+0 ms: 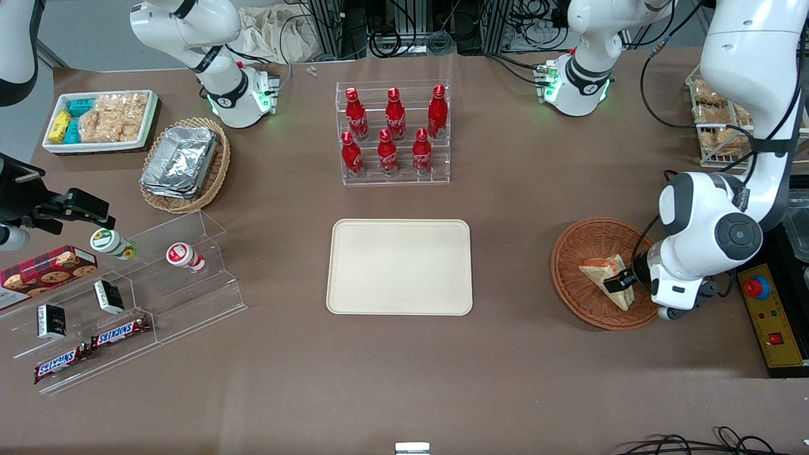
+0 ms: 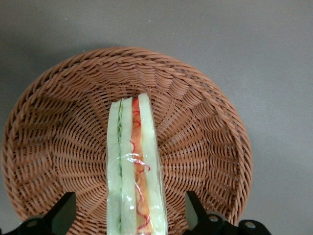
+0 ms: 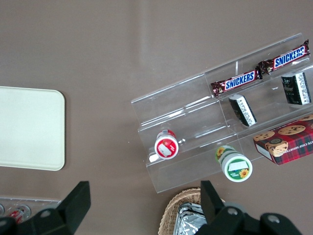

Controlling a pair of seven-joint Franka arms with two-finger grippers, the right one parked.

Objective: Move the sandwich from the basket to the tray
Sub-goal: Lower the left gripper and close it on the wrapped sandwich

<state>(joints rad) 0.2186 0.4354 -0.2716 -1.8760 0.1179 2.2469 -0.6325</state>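
The sandwich [image 1: 602, 270], a wrapped white-bread wedge with orange and green filling, lies in the reddish-brown wicker basket [image 1: 572, 251] toward the working arm's end of the table. My gripper [image 1: 622, 282] is above the basket and open. In the left wrist view its black fingers [image 2: 64, 211] straddle the sandwich [image 2: 136, 166], with a gap of basket [image 2: 58, 122] weave showing on each side. The cream tray [image 1: 399, 266] lies flat at the middle of the table with nothing on it; one end of the tray [image 3: 29, 127] shows in the right wrist view.
An acrylic rack of red bottles [image 1: 393, 133] stands farther from the camera than the tray. A yellow box with a red stop button [image 1: 768, 313] sits beside the basket. Toward the parked arm's end are a tan basket of foil containers [image 1: 184, 163], a snack tray [image 1: 101, 120] and an acrylic snack stand [image 1: 126, 297].
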